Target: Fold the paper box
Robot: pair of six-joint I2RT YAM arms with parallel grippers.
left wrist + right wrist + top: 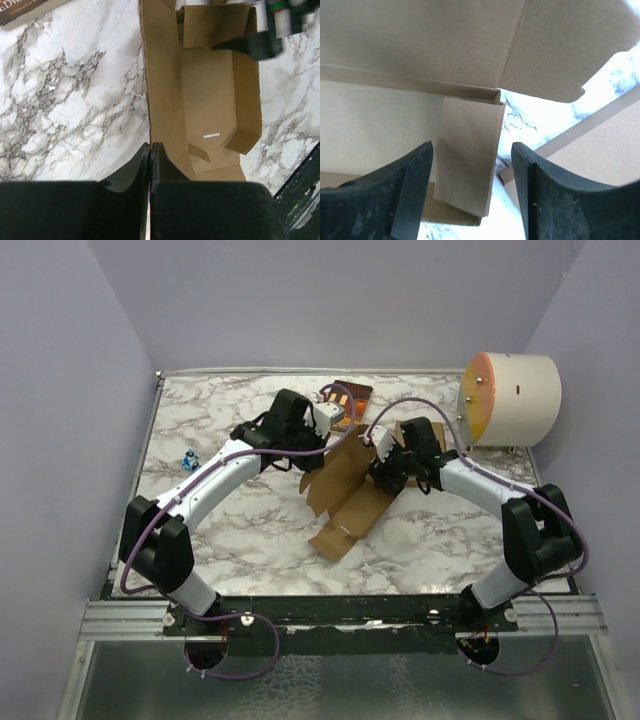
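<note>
Your left gripper (pixel 151 150) is pinched closed on the edge of the paper box (pixel 205 100), at its long side panel. Your right gripper (pixel 472 150) gapes wide around a small flap (pixel 465 175). The box lies half-folded mid-table (pixel 250 540).

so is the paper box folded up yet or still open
Partly folded: the paper box has side walls raised, but the top is open.
</note>
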